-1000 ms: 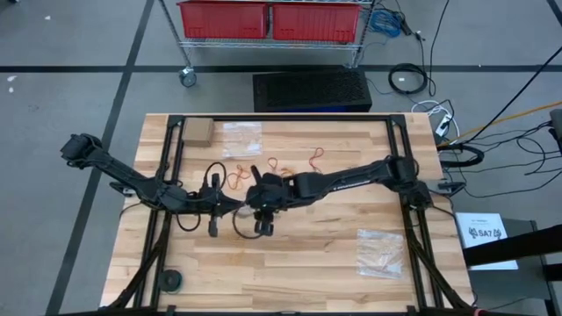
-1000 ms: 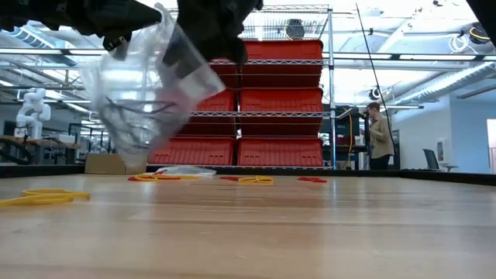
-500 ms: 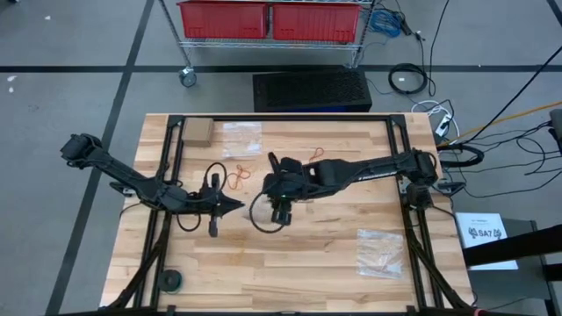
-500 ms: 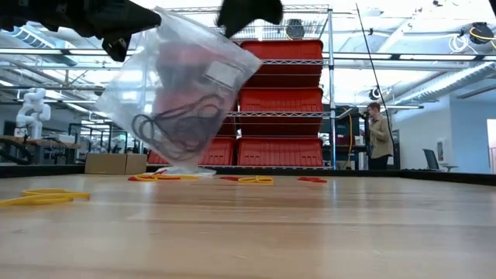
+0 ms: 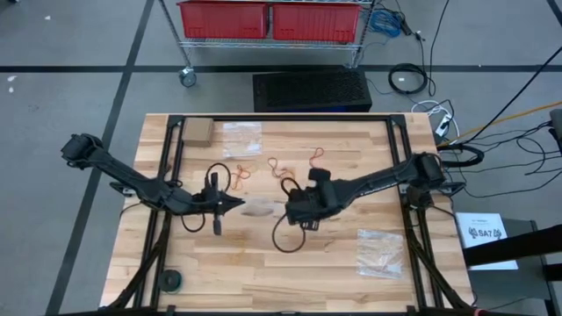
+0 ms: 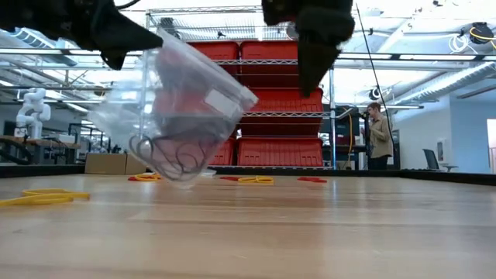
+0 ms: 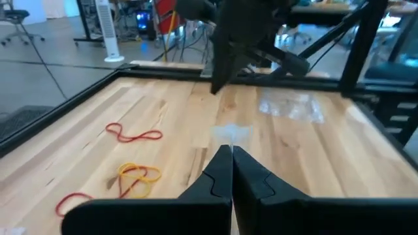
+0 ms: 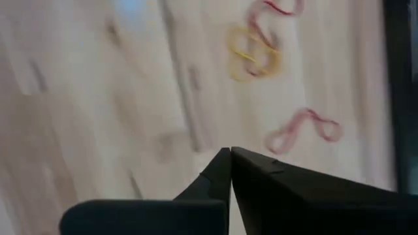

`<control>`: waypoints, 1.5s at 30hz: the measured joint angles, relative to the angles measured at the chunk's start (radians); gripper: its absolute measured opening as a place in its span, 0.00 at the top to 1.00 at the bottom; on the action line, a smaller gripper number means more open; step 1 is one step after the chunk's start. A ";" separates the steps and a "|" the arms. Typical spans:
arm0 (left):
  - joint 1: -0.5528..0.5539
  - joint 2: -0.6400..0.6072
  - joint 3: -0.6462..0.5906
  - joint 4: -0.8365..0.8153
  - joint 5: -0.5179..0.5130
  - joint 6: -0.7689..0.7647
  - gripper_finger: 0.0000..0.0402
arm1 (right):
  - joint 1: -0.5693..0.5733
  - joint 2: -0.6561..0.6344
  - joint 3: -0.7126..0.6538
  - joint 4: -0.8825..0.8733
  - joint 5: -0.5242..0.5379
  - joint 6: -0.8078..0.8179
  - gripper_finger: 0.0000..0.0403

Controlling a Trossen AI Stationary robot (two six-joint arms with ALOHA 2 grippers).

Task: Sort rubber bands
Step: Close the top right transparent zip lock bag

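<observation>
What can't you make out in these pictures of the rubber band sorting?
- Colours of the bands in the bag: low view, dulled by the plastic.
- Left fingers: shut, but the bag's edge between them is hidden in the left wrist view.
- Bands on the table: right wrist view, motion-blurred.
- Contents of the far bag: high view, too small.

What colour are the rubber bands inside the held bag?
Dark, black-brown rubber bands, clearest in the low view.

The middle of the table (image 5: 342,263) is taken up by both arms and a hanging bag (image 6: 174,116). Loose bands (image 5: 277,165) lie toward the far edge, and another bag (image 5: 380,252) by the near right corner.
</observation>
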 joint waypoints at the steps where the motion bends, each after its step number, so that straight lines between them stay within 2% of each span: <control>1: 0.000 0.016 0.004 -0.005 -0.001 0.000 1.00 | 0.008 -0.016 -0.048 0.059 -0.008 0.004 1.00; 6: 0.000 0.115 0.079 -0.018 -0.022 0.083 1.00 | 0.034 -0.138 -0.286 0.331 -0.051 0.019 1.00; 10: 0.017 0.157 0.199 -0.149 -0.050 0.158 1.00 | 0.035 -0.245 -0.413 0.462 -0.043 0.049 1.00; 14: 0.034 0.200 0.291 -0.250 -0.128 0.187 1.00 | 0.040 -0.321 -0.465 0.501 0.010 0.074 1.00; 17: 0.037 0.259 0.314 -0.245 -0.117 0.180 1.00 | 0.056 -0.342 -0.466 0.503 0.053 0.072 1.00; 21: 0.037 0.385 0.314 -0.264 -0.086 0.082 1.00 | 0.069 -0.342 -0.467 0.504 0.058 0.070 1.00; 25: 0.037 0.524 0.314 -0.216 0.007 -0.023 1.00 | 0.082 -0.336 -0.467 0.504 0.057 0.085 1.00; 32: 0.037 0.698 0.358 -0.074 0.285 -0.054 1.00 | 0.125 -0.336 -0.467 0.514 0.027 0.152 1.00; 37: 0.037 0.751 0.428 -0.075 0.353 -0.012 0.93 | 0.157 -0.336 -0.467 0.558 0.026 0.203 1.00; 41: 0.048 0.759 0.471 -0.077 0.414 0.017 0.83 | 0.172 -0.336 -0.467 0.580 0.027 0.230 0.92; 45: 0.060 0.759 0.495 -0.077 0.417 0.026 0.73 | 0.170 -0.328 -0.467 0.580 0.026 0.269 0.78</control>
